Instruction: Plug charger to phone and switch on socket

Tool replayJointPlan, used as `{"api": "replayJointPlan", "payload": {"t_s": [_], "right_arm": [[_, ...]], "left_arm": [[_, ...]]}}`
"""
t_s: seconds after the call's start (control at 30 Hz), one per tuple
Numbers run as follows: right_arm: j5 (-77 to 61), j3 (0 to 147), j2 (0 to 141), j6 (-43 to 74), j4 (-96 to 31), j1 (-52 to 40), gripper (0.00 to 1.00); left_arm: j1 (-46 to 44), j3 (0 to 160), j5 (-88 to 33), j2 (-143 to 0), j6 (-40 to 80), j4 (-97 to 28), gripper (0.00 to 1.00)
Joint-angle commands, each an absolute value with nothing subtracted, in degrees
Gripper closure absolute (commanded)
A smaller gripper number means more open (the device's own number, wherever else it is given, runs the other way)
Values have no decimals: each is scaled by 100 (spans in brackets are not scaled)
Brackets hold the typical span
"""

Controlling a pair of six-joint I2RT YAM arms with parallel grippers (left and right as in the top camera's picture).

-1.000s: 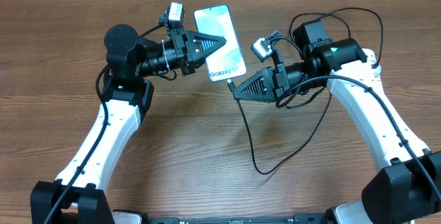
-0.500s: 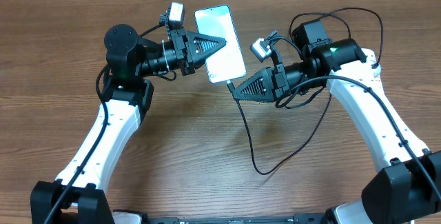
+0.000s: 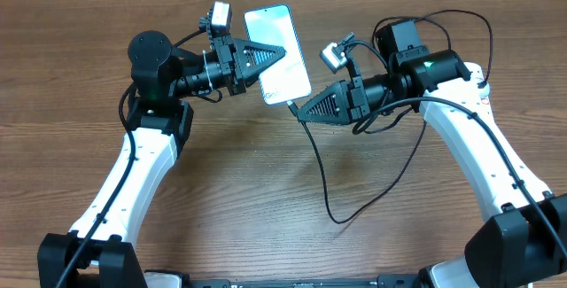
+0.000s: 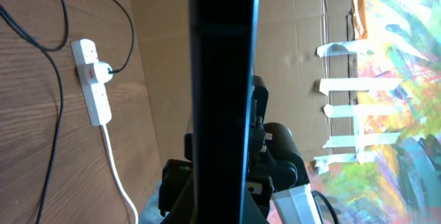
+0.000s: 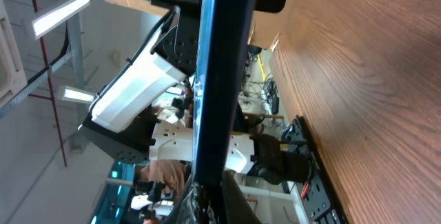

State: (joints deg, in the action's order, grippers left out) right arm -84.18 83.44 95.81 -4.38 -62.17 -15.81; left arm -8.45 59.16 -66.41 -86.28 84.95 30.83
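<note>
Phone (image 3: 282, 75): slim, black-edged, pale blue screen facing up, above the far middle of the wooden table (image 3: 266, 199), between the two arms. It is lifted clear of the wood.

Left gripper (image 3: 282, 51): pincer narrow, clamped on the phone's left long edge. In its wrist view the phone shows edge-on as a dark upright band blocking the centre.

Right gripper (image 3: 302, 111): pincer narrow, closed at the phone's near end on the connector tip of the charger (image 3: 321, 177). The black cable drops from there in a loop toward the near edge and climbs back to the right.

Socket (image 4: 93, 83): white strip with a red switch, seen in the left wrist view and partly in the overhead view, well apart from the phone. A white plug with a black cord (image 4: 103, 72) sits in it and a thick white cord (image 4: 114, 162) trails off.

Surroundings: cardboard wall (image 4: 289, 17), white tape strips (image 4: 351, 86), bright painted sheet (image 4: 406, 58).

Writing: lettering at the screen's near end read "Galaxy" a moment ago but cannot be read now.
</note>
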Motion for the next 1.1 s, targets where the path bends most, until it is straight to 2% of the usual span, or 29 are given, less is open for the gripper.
{"api": "replayJointPlan", "payload": {"t_s": [0.0,0.33,1.07], "right_arm": [[-8298,8331,9463,167,-5907,-1605,96],[-8036,8331,9461,226,-5798,-1671,96],[-6637,8331,9461,1806,-4508,-1918,96]], "left_arm": [[-902,6014,-7013,-8580,8370,3138,96],[-902,6014,-6897,-8580,8221,3138,96],[-902,6014,-6845,-8580,7922,3133,96]]}}
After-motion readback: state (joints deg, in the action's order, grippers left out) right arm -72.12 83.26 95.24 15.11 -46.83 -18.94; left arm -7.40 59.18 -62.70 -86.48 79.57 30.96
